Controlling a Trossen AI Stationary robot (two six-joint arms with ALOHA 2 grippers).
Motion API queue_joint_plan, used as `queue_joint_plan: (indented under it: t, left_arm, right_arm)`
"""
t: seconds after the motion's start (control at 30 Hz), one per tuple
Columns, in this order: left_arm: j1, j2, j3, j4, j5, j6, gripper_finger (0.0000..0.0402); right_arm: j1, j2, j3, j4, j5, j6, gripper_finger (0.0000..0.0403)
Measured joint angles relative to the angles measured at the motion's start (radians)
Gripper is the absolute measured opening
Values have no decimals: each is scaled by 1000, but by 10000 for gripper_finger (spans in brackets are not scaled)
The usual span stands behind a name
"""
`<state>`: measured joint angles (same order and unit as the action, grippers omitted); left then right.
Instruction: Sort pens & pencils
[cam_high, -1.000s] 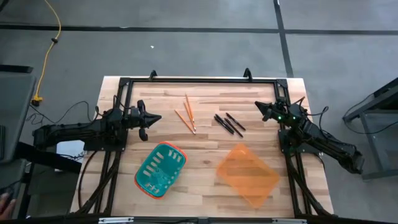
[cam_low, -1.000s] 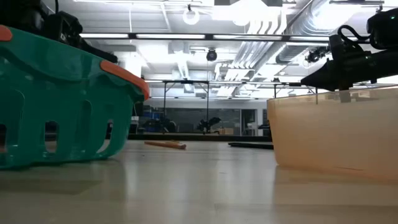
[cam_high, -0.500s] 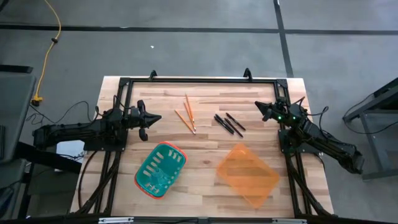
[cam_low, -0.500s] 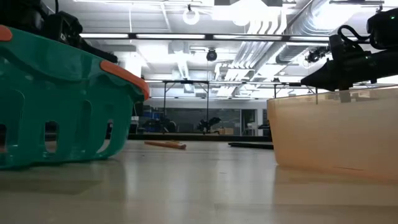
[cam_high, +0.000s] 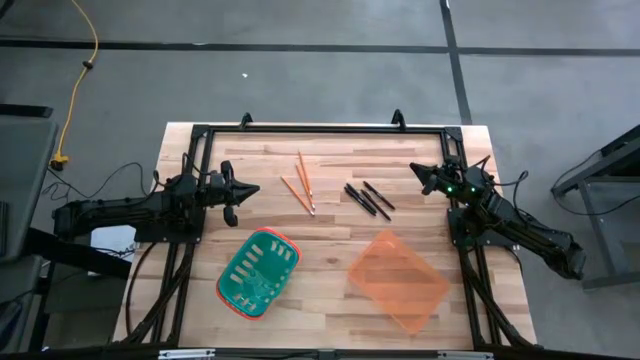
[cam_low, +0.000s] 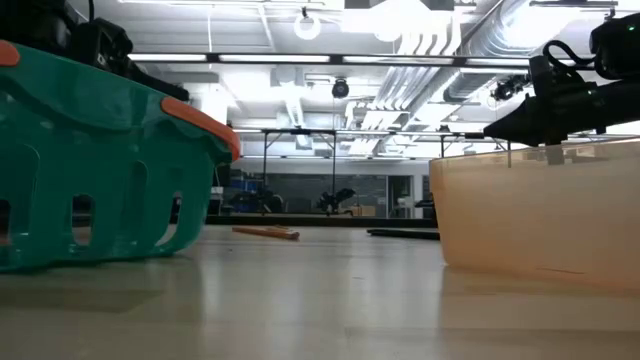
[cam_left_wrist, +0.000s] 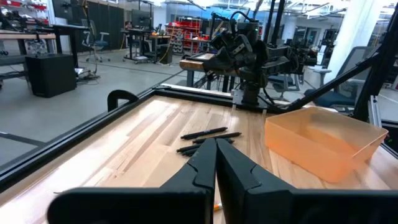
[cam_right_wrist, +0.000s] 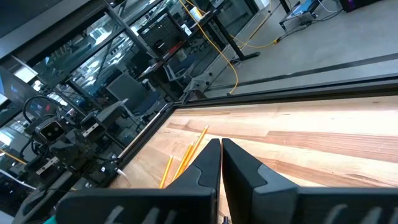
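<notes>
Three orange pencils (cam_high: 301, 183) left of four black pens (cam_high: 368, 198); left gripper (cam_high: 246, 190) farther left, clenched empty; right gripper (cam_high: 417, 172) right of pens, clenched empty.

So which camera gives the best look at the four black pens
The high view: all four pens lie on the wood, unobstructed. The left wrist view shows them partly behind its tool, the low view only a dark sliver, the right wrist view none.
</notes>
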<state>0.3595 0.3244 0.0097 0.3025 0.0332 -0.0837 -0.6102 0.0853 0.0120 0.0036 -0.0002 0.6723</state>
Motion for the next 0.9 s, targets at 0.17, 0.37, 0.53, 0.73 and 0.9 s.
queue_joint_plan:
  t: [0.17, 0.37, 0.53, 0.73, 0.9]
  left_arm:
    - [0, 0, 0, 0, 0, 0, 1]
    - [0, 0, 0, 0, 0, 0, 1]
    - [0, 0, 0, 0, 0, 0, 1]
    - [0, 0, 0, 0, 0, 0, 1]
    - [0, -1, 0, 55, 0, -144, 1]
  right_arm:
    - [0, 0, 0, 0, 0, 0, 6]
    - [0, 0, 0, 0, 0, 0, 6]
    - [0, 0, 0, 0, 0, 0, 6]
    - [0, 0, 0, 0, 0, 0, 6]
    - [0, 0, 0, 0, 0, 0, 6]
